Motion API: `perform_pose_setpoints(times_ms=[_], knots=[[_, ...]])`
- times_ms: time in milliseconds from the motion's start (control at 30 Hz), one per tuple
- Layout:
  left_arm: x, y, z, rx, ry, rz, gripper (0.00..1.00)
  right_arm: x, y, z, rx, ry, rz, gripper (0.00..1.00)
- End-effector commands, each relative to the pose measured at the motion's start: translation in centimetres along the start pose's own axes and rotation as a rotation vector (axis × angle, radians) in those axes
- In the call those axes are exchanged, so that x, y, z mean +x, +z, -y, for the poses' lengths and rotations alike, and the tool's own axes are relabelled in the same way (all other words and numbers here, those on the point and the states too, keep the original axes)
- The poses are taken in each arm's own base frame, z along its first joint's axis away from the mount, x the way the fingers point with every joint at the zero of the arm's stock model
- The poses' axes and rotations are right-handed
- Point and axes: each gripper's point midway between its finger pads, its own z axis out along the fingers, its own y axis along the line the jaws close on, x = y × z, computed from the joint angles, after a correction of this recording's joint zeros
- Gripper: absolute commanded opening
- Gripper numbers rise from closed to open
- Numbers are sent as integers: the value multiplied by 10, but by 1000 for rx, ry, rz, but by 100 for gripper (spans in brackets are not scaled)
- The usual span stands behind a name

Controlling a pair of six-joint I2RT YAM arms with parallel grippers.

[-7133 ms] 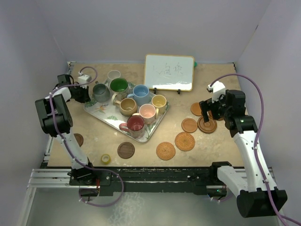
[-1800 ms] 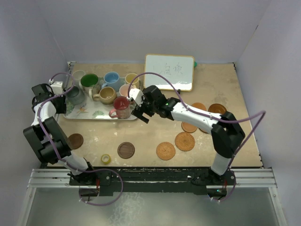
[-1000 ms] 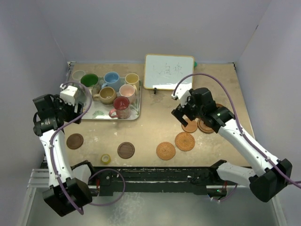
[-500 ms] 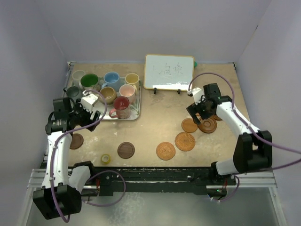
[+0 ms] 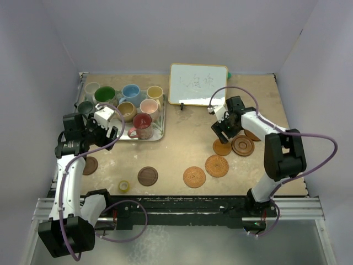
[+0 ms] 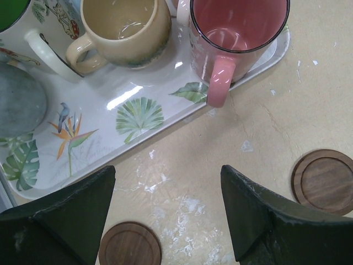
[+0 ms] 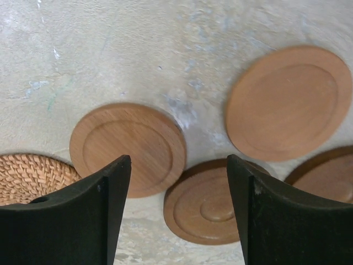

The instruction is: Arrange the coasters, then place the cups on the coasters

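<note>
Several cups stand on the leaf-patterned tray (image 5: 118, 134) at the left, among them the red cup (image 5: 142, 125), the tan cup (image 6: 124, 27) and the grey cup (image 6: 19, 99). My left gripper (image 5: 112, 130) hangs open over the tray's near edge, nothing between its fingers (image 6: 276, 221). Coasters lie scattered: two dark wooden ones (image 5: 89, 165) (image 5: 148, 176), two rattan ones (image 5: 194, 176) (image 5: 217, 165), a smooth wooden one (image 7: 129, 148) and a ringed one (image 7: 207, 207). My right gripper (image 7: 179, 215) hovers open above the smooth wooden coaster, holding nothing.
A small whiteboard (image 5: 198, 84) stands at the back middle. A yellow tape roll (image 5: 124, 186) lies near the front edge. Two more wooden coasters (image 7: 289, 102) (image 7: 325, 171) sit just beyond the right gripper. Grey walls close in the table on three sides.
My right arm has swung left and lower over the wooden coasters, and its jaws have narrowed somewhat. The left arm has risen and its gripper has opened.
</note>
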Motion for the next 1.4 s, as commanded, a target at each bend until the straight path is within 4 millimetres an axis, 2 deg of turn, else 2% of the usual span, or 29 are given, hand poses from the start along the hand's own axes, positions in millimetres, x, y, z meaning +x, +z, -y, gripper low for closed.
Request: perform_pose_setpoints(times_ms=[0, 300, 467, 500, 633, 733, 900, 1067, 1233, 1367], knots=[[-14, -2, -1, -14, 10, 63, 74, -14, 9, -1, -16, -36, 15, 70], [-12, -1, -2, -21, 6, 58, 74, -13, 32, -13, -50, -68, -26, 58], [-13, -2, -2, -28, 9, 62, 74, -24, 43, -28, -53, -101, -31, 49], [-13, -2, -3, -30, 8, 63, 74, -27, 45, -29, -43, -105, -35, 40], [-12, -3, -3, -33, 11, 63, 74, -44, 48, -33, -47, -89, -18, 32], [-12, -2, -3, -34, 13, 63, 74, -55, 54, -33, -39, -81, -22, 30], [-13, -2, -3, -31, 13, 65, 74, -84, 63, -28, -28, -34, 2, 29], [-14, -2, -4, -36, 16, 67, 74, -113, 72, -36, -22, -59, -7, 29], [-12, -1, -4, -35, 14, 61, 74, -141, 73, -47, -34, -64, 30, 31], [-12, -1, -4, -33, 19, 63, 73, -148, 61, -53, -79, -43, 44, 39]])
